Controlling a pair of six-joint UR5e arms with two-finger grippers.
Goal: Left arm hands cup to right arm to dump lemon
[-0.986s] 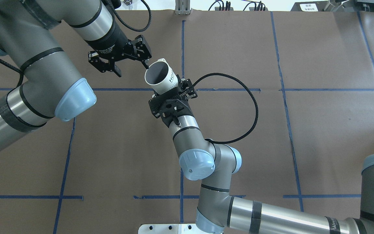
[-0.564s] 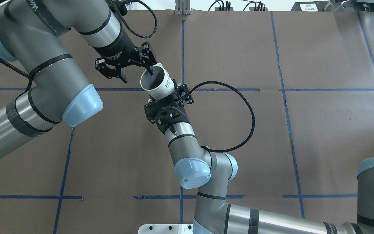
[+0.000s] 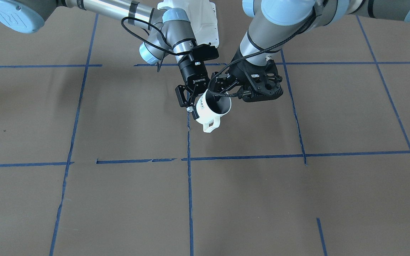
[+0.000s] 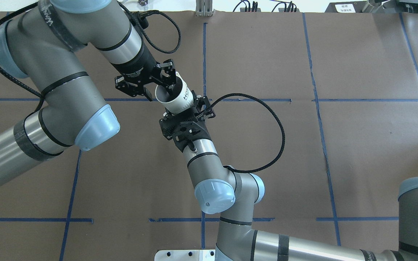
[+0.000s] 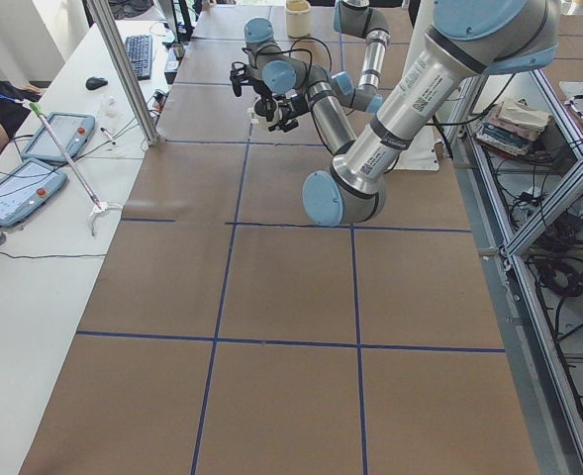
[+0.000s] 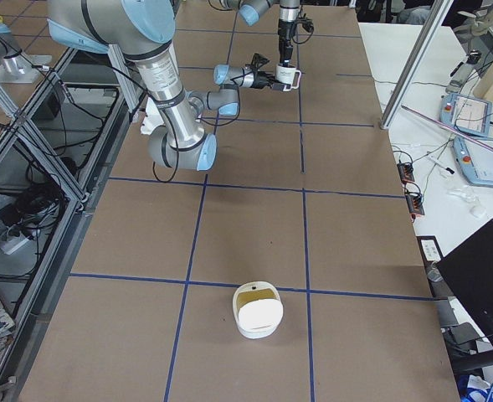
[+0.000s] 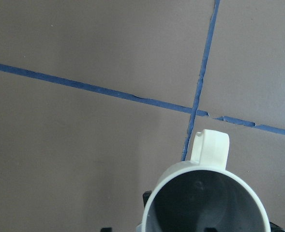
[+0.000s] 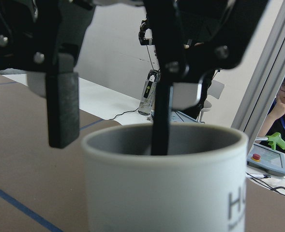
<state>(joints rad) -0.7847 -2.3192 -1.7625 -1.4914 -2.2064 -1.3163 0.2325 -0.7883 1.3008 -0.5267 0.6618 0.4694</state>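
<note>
While the right end effector [image 4: 183,110] clamps the cup [image 4: 180,98], the left end effector [image 4: 150,88], open astride its rim, should close squarely.

Both arms are built from silver-grey tubes, with rounded pale-blue caps [image 4: 96,127] on the joints and thin black rings where the parts meet. The left arm [image 4: 60,72] has a black strap with pale letters near its top and a dark woven band lower down. A braided black cable [image 4: 180,33] runs along it. The left gripper [image 4: 158,88] is a bulky black open frame, with small white writing on its wrist. The right arm [image 4: 205,163] has black bands on its long tube and a second braided cable [image 4: 284,133]. The right gripper [image 4: 184,108] is slim and black, marked ROBOTIQ in white, with a black box [image 3: 205,52] beside it.
</note>
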